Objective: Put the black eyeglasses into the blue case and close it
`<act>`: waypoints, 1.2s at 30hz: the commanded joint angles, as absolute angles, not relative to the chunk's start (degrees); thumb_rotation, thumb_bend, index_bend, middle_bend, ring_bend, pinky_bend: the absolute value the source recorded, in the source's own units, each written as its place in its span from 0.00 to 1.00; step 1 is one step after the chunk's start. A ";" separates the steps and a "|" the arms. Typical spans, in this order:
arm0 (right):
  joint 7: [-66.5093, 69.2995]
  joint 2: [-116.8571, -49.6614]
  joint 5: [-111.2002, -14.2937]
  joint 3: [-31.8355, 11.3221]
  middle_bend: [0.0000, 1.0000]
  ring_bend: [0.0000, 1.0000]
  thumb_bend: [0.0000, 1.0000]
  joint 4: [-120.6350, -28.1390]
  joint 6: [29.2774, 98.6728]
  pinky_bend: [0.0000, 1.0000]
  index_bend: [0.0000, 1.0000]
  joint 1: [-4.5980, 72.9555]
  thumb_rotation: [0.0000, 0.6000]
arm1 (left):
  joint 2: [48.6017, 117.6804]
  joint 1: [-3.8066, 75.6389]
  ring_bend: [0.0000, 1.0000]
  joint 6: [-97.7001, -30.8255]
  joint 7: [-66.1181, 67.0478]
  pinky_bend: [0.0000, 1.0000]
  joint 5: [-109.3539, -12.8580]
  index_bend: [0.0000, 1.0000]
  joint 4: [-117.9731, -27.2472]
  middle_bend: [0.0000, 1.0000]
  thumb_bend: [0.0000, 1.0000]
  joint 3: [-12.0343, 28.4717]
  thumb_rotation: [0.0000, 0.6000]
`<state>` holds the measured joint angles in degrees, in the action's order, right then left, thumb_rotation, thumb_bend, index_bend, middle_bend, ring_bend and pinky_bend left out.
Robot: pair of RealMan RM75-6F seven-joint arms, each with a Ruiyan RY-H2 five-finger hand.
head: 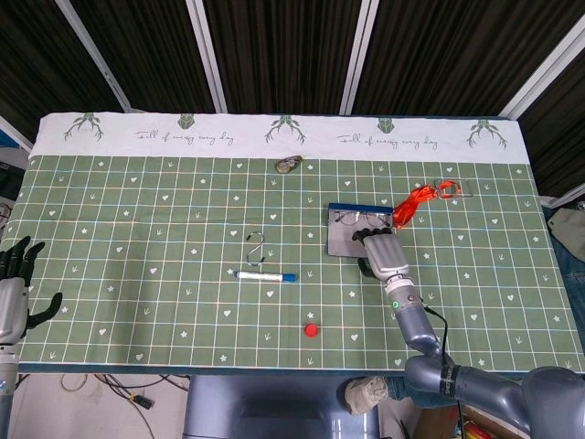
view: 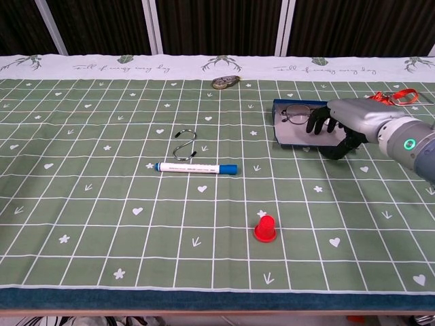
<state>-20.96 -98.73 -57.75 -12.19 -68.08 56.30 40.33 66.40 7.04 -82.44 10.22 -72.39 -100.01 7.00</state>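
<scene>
The blue case (head: 342, 240) (view: 291, 138) lies open on the right of the green cloth. The black eyeglasses (head: 358, 219) (view: 295, 115) rest in its far half. My right hand (head: 384, 254) (view: 348, 121) grips the case's near flap, fingers over its grey lining and thumb under its near edge. That flap is tilted up off the cloth. My left hand (head: 16, 285) hangs off the table's near left corner, fingers spread and holding nothing; the chest view does not show it.
A metal S-hook (head: 258, 248) (view: 185, 144) and a blue-capped marker (head: 265, 275) (view: 196, 167) lie mid-table. A red cap (head: 312, 329) (view: 265, 228) stands nearer the front. An orange lanyard (head: 420, 197) (view: 394, 96) lies right of the case, and a small metal object (head: 290, 165) (view: 225, 82) sits further back.
</scene>
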 commanded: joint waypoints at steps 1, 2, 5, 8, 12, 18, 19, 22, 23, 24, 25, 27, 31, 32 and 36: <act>-20.93 -98.76 -58.21 -12.62 0.32 0.31 0.50 -67.58 56.69 0.25 0.33 40.63 1.00 | 66.36 7.06 0.00 -82.40 10.22 0.00 -72.38 0.09 -100.05 0.00 0.31 7.00 1.00; -20.98 -98.82 -58.30 -12.83 0.32 0.31 0.50 -67.29 56.74 0.25 0.33 40.80 1.00 | 66.35 7.06 0.00 -82.40 10.24 0.00 -72.39 0.09 -100.05 0.00 0.31 6.99 1.00; -20.93 -99.01 -58.20 -13.71 0.32 0.31 0.50 -66.29 56.51 0.25 0.33 41.43 1.00 | 66.33 7.06 0.00 -82.41 10.21 0.00 -72.43 0.09 -100.08 0.00 0.31 6.97 1.00; -20.99 -99.21 -57.89 -14.50 0.32 0.31 0.50 -65.25 56.05 0.25 0.33 42.09 1.00 | 66.29 7.02 0.00 -82.47 10.13 0.00 -72.52 0.09 -100.09 0.00 0.31 6.94 1.00; -21.56 -99.44 -57.40 -15.22 0.32 0.31 0.50 -63.69 55.10 0.25 0.33 43.03 1.00 | 66.28 6.98 0.00 -82.54 10.01 0.00 -72.62 0.09 -100.03 0.00 0.31 6.90 1.00; -22.01 -100.23 -55.92 -16.40 0.32 0.31 0.50 -60.84 52.79 0.25 0.37 44.62 1.00 | 66.25 6.97 0.00 -82.50 9.85 0.00 -72.48 0.09 -100.10 0.00 0.31 6.97 1.00; -22.02 -100.36 -55.54 -16.54 0.32 0.31 0.50 -60.48 52.25 0.25 0.38 44.82 1.00 | 66.24 6.98 0.00 -82.48 9.82 0.00 -72.45 0.09 -100.12 0.00 0.31 6.98 1.00; -22.12 -100.43 -54.78 -16.62 0.32 0.31 0.47 -60.12 50.87 0.25 0.42 45.20 1.00 | 66.18 6.98 0.00 -82.40 9.76 0.00 -72.37 0.09 -100.14 0.00 0.31 6.99 1.00; -22.17 -100.35 -54.69 -16.59 0.32 0.31 0.47 -60.18 50.60 0.25 0.43 45.27 1.00 | 66.16 6.99 0.00 -82.38 9.73 0.00 -72.35 0.09 -100.14 0.00 0.31 7.00 1.00; -22.24 -100.31 -54.67 -16.59 0.32 0.31 0.47 -60.21 50.55 0.25 0.45 45.33 1.00 | 66.14 6.99 0.00 -82.37 9.70 0.00 -72.33 0.09 -100.15 0.00 0.31 7.01 1.00; -22.34 -100.30 -54.69 -16.56 0.32 0.31 0.47 -60.21 50.60 0.25 0.45 45.36 1.00 | 66.12 7.00 0.00 -82.36 9.69 0.00 -72.34 0.09 -100.16 0.00 0.31 7.01 1.00; -22.43 -100.30 -54.66 -16.53 0.32 0.31 0.47 -60.29 50.64 0.25 0.48 45.39 1.00 | 66.09 6.99 0.00 -82.36 9.63 0.00 -72.36 0.09 -100.17 0.00 0.31 7.00 1.00; -22.86 -100.38 -54.51 -16.34 0.32 0.31 0.47 -60.32 50.61 0.25 0.52 45.46 1.00 | 66.07 7.00 0.00 -82.31 9.60 0.00 -72.35 0.09 -100.15 0.00 0.31 6.98 1.00; -22.83 -100.42 -54.48 -16.37 0.33 0.31 0.47 -60.39 50.69 0.25 0.53 45.45 1.00 | 66.08 7.00 0.00 -82.32 9.61 0.00 -72.36 0.09 -100.15 0.00 0.31 6.98 1.00; -22.50 -100.55 -54.59 -16.48 0.33 0.31 0.47 -60.59 51.17 0.25 0.55 45.37 1.00 | 66.09 6.98 0.00 -82.39 9.59 0.00 -72.38 0.09 -100.17 0.00 0.31 6.99 1.00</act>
